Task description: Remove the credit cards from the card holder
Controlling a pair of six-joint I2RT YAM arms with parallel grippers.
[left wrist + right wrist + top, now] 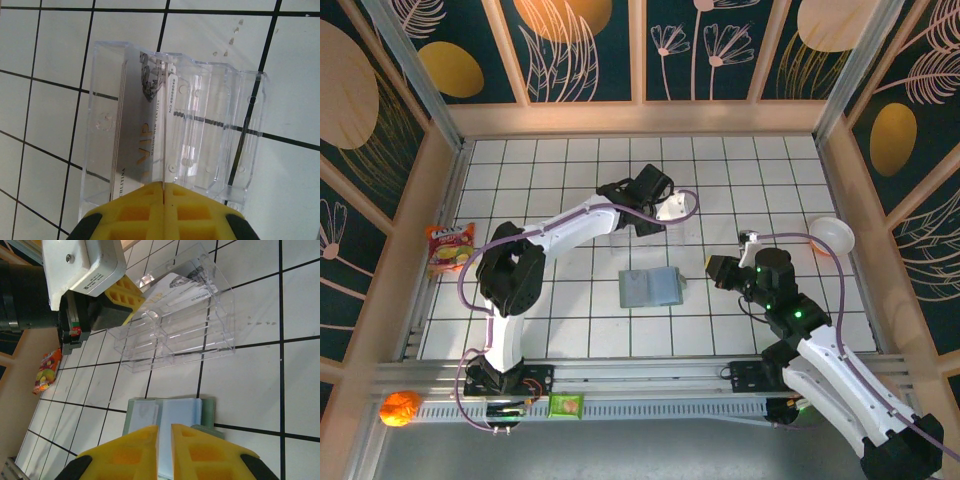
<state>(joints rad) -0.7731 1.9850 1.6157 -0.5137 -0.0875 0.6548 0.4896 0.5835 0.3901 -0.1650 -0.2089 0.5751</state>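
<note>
Partly done, by my reading. One credit card [141, 131], grey with "VIP" print, stands on edge in a slot of a clear acrylic rack [220, 125]. The left claw [163, 188] is pressed together on the card's near edge, so I take this card as out of the holder and in the middle of being set down, not yet released. The rack's other slots look bare.

The card holder [183, 419] lies opened flat on the tiled worktop [570, 330], both panels up, near centre and just on the near side of the rack. One panel shows a pale rectangle and the other a bluish-white one. I cannot tell whether these are cards left in the pockets or just the pocket linings. If they are cards, at least one more extraction remains.

The right claw [164, 432] hangs above bare tiles to the right of the holder, its fingers drawn close with a narrow slit between them, gripping nothing.

Surroundings:
- a snack packet [450, 248] at the left wall
- a white bowl [832, 236] at the right wall
- an orange object [400, 408] and a small green packet [565, 405] on the near rail

All four sit well apart from the holder.

Obstructions: nothing lies on the holder. The rack and left arm sit close beyond it, so the arms could crowd each other there.
</note>
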